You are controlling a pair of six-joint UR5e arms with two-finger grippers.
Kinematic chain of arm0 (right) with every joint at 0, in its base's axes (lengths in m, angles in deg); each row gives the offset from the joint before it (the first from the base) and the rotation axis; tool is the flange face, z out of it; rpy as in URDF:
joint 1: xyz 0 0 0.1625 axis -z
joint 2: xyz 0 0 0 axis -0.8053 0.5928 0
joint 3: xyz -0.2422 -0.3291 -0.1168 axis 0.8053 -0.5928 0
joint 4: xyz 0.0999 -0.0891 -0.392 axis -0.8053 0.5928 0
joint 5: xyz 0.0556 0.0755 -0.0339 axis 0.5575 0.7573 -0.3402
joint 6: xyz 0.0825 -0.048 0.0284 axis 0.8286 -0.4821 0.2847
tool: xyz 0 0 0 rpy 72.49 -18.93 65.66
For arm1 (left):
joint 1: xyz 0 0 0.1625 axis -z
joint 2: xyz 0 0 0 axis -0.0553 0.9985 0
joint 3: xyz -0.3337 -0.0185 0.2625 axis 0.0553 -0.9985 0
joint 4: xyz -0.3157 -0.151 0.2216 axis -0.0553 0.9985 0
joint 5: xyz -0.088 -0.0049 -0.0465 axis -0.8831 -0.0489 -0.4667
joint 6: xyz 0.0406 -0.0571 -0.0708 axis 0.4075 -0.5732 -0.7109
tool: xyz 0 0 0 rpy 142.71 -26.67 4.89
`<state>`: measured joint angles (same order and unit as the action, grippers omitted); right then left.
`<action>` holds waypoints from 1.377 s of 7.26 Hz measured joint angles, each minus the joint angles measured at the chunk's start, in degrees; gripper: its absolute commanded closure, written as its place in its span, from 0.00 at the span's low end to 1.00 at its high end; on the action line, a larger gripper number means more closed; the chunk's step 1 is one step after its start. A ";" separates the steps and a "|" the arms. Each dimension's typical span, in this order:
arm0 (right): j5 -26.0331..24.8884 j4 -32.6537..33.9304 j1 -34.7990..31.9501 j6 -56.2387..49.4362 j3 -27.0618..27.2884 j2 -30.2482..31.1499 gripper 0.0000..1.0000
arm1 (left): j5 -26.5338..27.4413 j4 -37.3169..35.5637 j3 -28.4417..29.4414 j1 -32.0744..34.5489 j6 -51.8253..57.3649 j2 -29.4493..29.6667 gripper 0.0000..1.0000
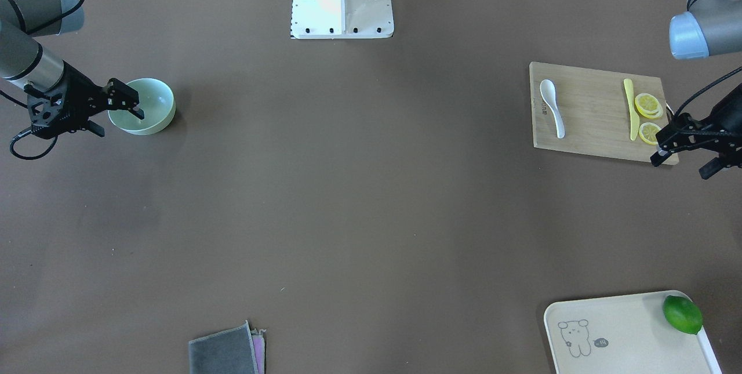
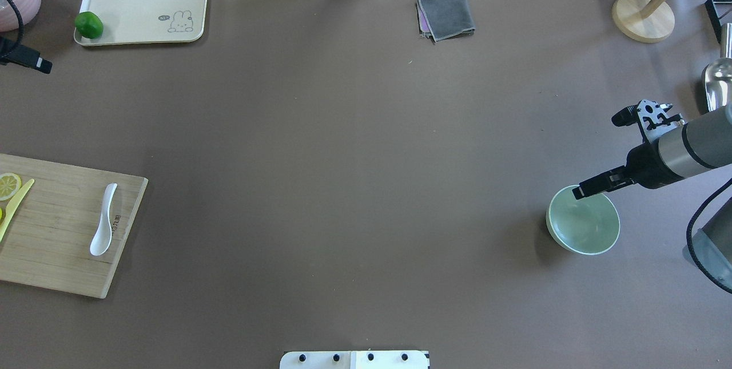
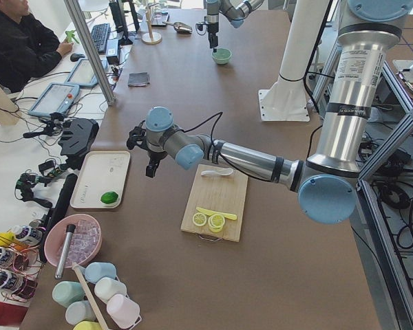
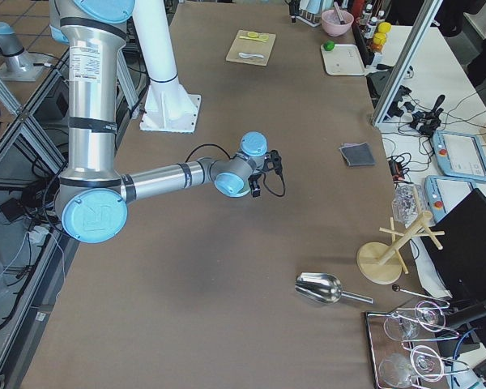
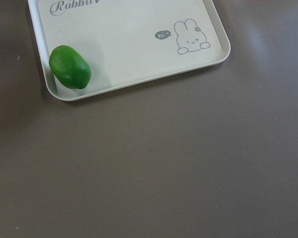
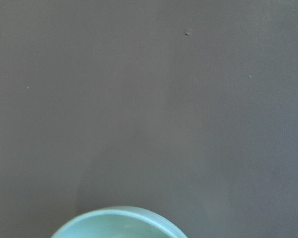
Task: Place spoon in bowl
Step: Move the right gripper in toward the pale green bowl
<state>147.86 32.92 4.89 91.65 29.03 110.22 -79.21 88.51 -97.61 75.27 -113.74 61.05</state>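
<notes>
The white spoon lies on a wooden cutting board on the robot's left side; it also shows in the overhead view. The mint-green bowl stands upright and empty on the robot's right side, also in the overhead view and at the bottom of the right wrist view. My right gripper is open and empty, with one finger over the bowl's rim. My left gripper is open and empty, at the board's outer corner, well away from the spoon.
A yellow knife and lemon slices lie on the board. A cream tray holds a lime. A grey cloth, a wooden stand and a metal scoop sit along the far side.
</notes>
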 measured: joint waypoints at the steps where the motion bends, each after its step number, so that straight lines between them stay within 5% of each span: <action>1: -0.04 0.00 0.20 0.11 0.00 0.74 0.76 | 0.00 0.02 -0.04 -0.03 0.01 0.05 0.03; 2: -0.13 0.00 0.33 0.35 -0.11 1.24 0.98 | 0.00 0.06 -0.09 -0.03 0.05 0.12 0.03; 7: 0.49 0.07 1.26 0.81 0.63 0.27 1.00 | -0.06 -0.02 -0.09 -0.04 0.19 0.37 0.03; 10: 0.00 4.72 1.87 9.47 1.73 -10.15 1.00 | -0.03 0.08 -0.15 -0.04 0.43 0.72 0.03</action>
<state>147.87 37.64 6.75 101.12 30.76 100.07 -79.25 88.59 -97.76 75.24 -113.31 61.77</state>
